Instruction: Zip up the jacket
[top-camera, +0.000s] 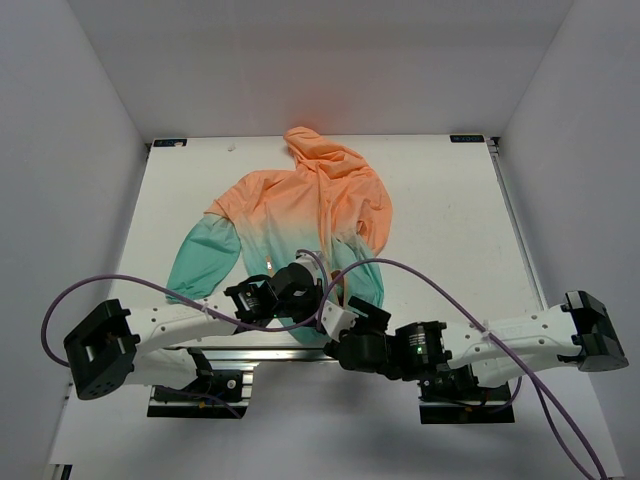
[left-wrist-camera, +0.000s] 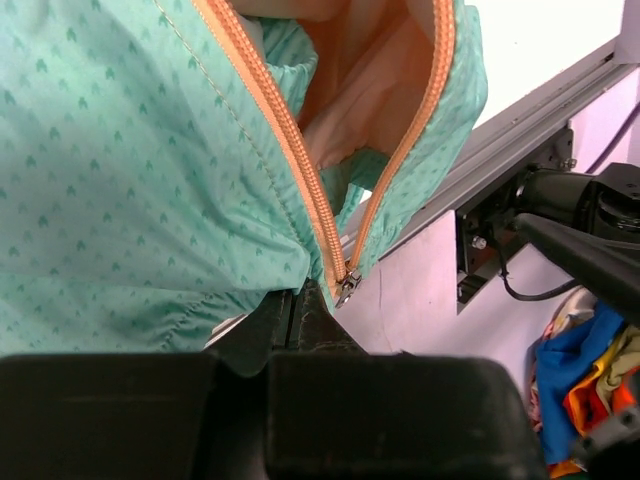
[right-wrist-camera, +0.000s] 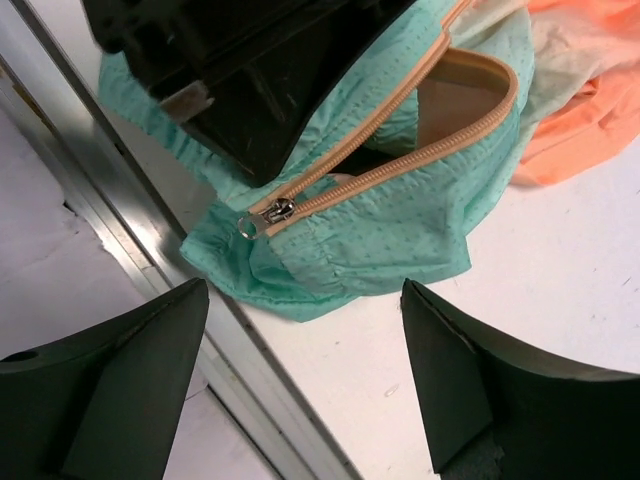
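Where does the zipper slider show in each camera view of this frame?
Top external: not visible; hidden somewhere at the near hem of the jacket.
Left wrist: zipper slider lower centre, at the hem.
Right wrist: zipper slider left of centre, at the hem.
Shared landmark: the metal rail just past the hem.

Left pincer (left-wrist-camera: 303, 300) clamped shut, right pincer (right-wrist-camera: 303, 295) spread wide, the two close together
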